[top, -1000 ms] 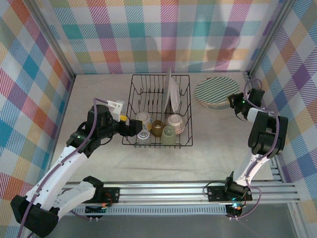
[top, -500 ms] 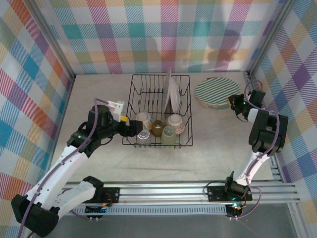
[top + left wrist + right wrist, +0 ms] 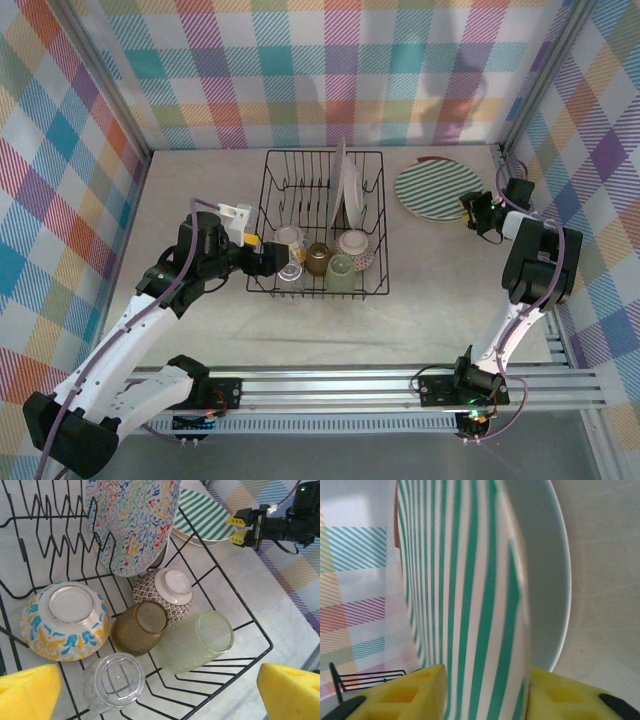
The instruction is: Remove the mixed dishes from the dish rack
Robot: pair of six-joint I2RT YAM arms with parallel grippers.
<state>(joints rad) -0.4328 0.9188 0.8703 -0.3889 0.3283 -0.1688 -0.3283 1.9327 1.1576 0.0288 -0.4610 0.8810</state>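
Note:
The dish rack (image 3: 270, 170) holds an upright cream plate (image 3: 132, 525) with coloured squiggles. At its front lie a clear cup (image 3: 115, 680), an amber cup (image 3: 140, 627), a pale-green cup (image 3: 197, 640), a blue-and-yellow bowl (image 3: 65, 615) and a brown patterned bowl (image 3: 167, 592). My left gripper (image 3: 262, 258) hovers open over the rack's front left, above the clear cup. The green-striped plate (image 3: 435, 188) lies on a pale plate right of the rack. My right gripper (image 3: 470, 208) is at its right rim, jaws parted, with the rim (image 3: 470, 605) between the yellow pads.
Checked walls close in the table on three sides. The right wall stands just behind the right gripper. Bare table (image 3: 200, 190) lies left of the rack and in front of it.
The right gripper's jaws have parted, and the striped plate has dropped from a tilt to lying flat. The left arm has not moved.

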